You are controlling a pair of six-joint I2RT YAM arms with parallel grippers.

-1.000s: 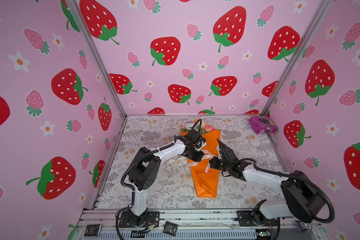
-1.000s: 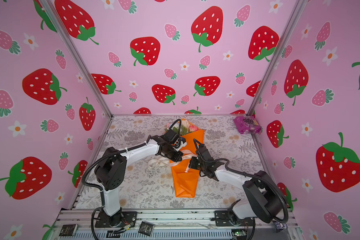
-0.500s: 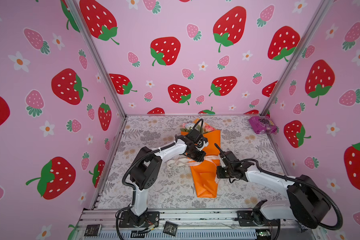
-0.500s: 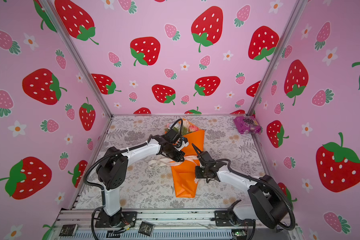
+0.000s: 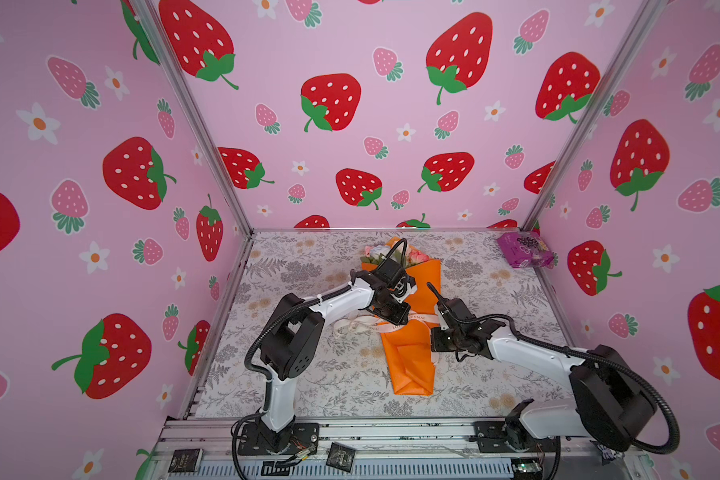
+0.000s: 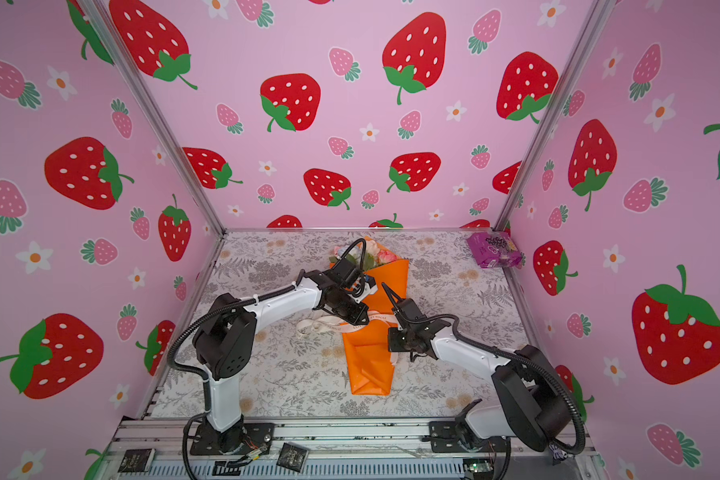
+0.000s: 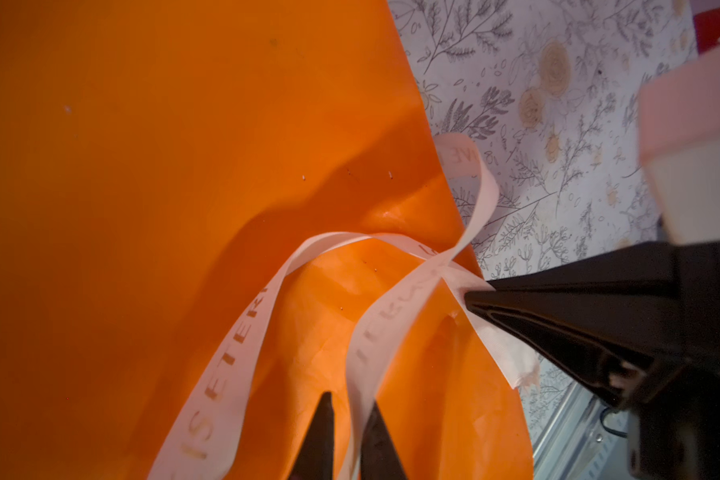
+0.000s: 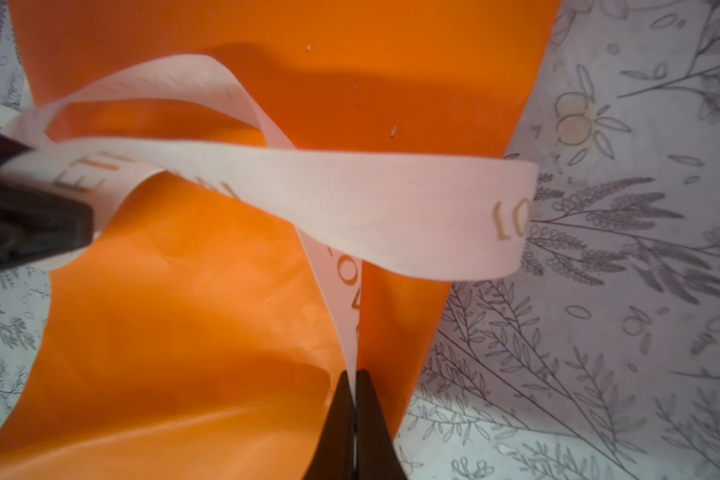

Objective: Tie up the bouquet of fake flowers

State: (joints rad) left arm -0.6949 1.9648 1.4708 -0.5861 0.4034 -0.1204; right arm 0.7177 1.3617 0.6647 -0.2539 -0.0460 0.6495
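Note:
The bouquet of fake flowers [image 5: 412,357] [image 6: 371,365] lies on the table in orange wrapping paper [image 7: 184,166] [image 8: 163,332]. Its pink and white heads [image 5: 377,252] point to the back wall. A pale pink ribbon [image 5: 358,326] [image 7: 233,345] [image 8: 350,199] with gold letters crosses the wrap loosely. My left gripper [image 5: 398,320] [image 6: 356,320] [image 7: 350,415] hovers over the crossing. Its fingers stand slightly apart, with a ribbon strand loose between them. My right gripper [image 5: 433,338] [image 6: 391,338] [image 8: 355,382], at the wrap's right edge, is shut on a ribbon strand.
A small purple packet [image 5: 523,249] [image 6: 493,249] lies in the back right corner. Slack ribbon trails on the floral tablecloth [image 5: 329,374] left of the bouquet. Pink strawberry walls close in three sides. A metal rail [image 5: 391,432] runs along the front.
My left gripper's jaws have parted from shut. My right gripper opened briefly and is shut again. It has moved a little toward the front along the wrap's right edge.

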